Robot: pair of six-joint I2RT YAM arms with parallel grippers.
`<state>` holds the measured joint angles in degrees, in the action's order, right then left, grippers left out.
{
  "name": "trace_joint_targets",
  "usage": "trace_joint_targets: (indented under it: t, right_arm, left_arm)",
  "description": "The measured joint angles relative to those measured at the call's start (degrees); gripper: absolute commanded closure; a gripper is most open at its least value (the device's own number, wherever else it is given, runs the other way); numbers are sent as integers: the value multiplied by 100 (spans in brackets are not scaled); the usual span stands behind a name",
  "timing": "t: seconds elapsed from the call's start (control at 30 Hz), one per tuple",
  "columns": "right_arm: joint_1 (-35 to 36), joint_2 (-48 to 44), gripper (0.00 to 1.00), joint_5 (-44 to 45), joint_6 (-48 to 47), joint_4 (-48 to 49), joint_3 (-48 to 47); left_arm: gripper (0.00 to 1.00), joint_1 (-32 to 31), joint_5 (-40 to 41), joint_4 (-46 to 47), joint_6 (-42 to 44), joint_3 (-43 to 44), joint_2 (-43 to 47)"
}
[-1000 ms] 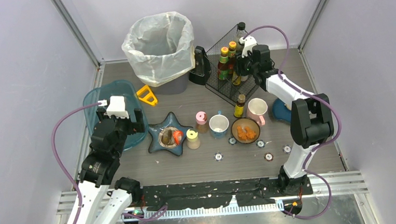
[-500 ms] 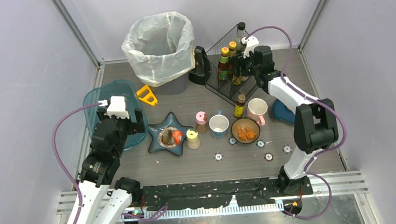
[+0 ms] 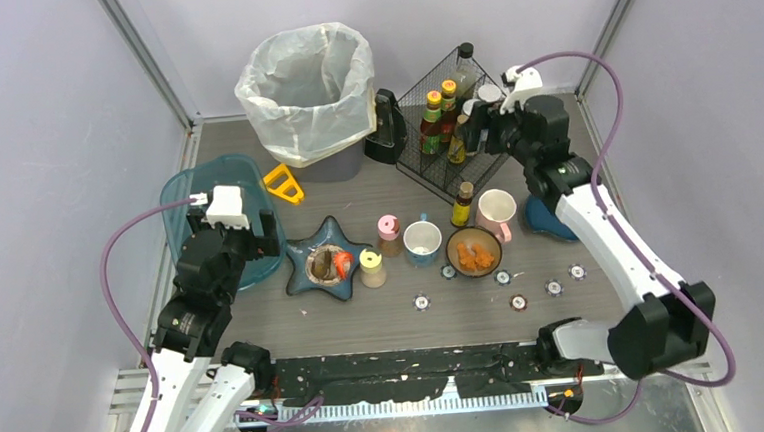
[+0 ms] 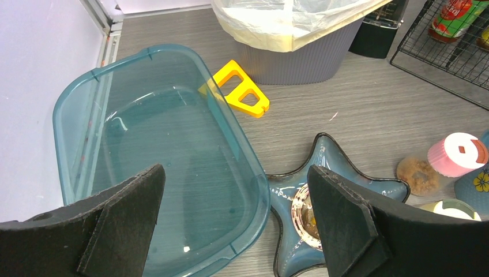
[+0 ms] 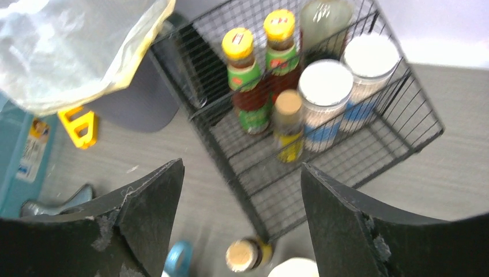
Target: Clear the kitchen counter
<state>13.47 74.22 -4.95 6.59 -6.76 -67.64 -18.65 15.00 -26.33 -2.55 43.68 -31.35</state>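
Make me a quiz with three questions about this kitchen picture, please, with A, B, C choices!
1. Where is the yellow tool? A in the wire rack; B on the counter beside the bin; C inside the teal tub.
2. What colour is the star-shaped dish? A red; B blue; C white.
3. How is the right claw? A open and empty; B shut on a bottle; C holding a mug.
Answers: 1 B, it lies on the grey planks by the bin's wall; 2 B, its rim is dark blue; 3 A, its jaws stand wide apart with nothing between.
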Motion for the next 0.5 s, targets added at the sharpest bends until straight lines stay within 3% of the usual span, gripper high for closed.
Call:
trace_joint_targets:
  t: [0.23,0.5]
  right_arm:
    - [619,-791,20,212,262,-933,669]
    - [870,-938,29,667,284,-1364,1362]
  left_arm:
    - [5,0,-17,-2,0,0,15]
    - [5,0,-74,-2,-2,0,24]
